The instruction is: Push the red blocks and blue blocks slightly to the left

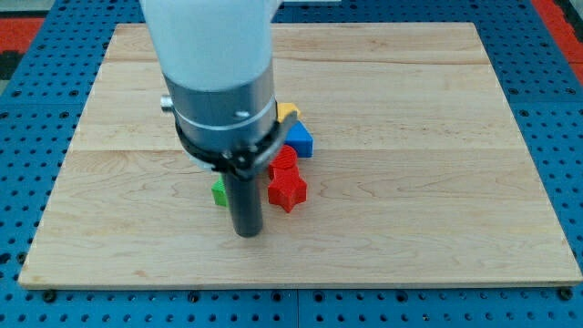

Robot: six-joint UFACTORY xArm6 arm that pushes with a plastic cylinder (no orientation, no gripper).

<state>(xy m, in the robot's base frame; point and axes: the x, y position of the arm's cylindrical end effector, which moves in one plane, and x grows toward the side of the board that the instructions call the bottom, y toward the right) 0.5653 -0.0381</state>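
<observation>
My tip (248, 233) rests on the wooden board (410, 164), at the lower left of a cluster of blocks near the board's middle. A red star-shaped block (288, 189) lies just right of the tip. A second red block (284, 162) sits right above it, its shape unclear. A blue block (299, 139) lies above that, to the right. A yellow block (287, 111) shows at the cluster's top, partly hidden by the arm. A green block (219, 191) peeks out left of the rod. The arm hides whatever lies behind it.
The board lies on a blue pegboard table (36, 109). The arm's wide white and grey body (219, 73) covers the upper middle of the board.
</observation>
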